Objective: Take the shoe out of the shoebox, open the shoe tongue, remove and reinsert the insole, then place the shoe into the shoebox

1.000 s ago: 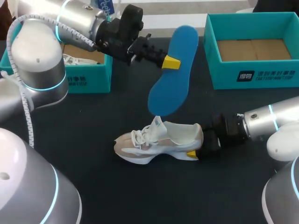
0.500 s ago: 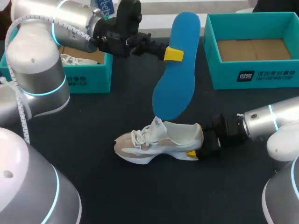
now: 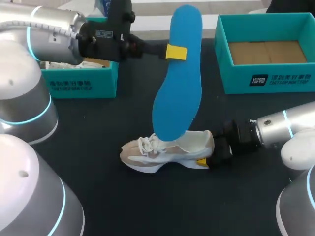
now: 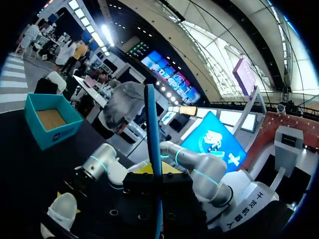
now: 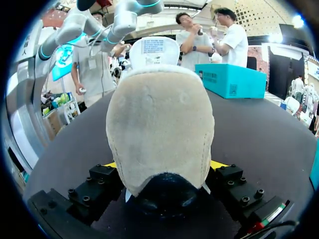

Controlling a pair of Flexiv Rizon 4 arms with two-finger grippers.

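At frame centre, your left gripper point(image 3: 176, 52) pinches the insole point(image 3: 177, 88), long axis near upright, lower end well above the shoe point(image 3: 165, 150); your right gripper point(image 3: 207, 153) clamps its heel, lower centre.

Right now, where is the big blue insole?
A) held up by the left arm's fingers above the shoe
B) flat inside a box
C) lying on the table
A: the left arm's fingers pinch the blue insole upright in the air, its lower end well above the white shoe.
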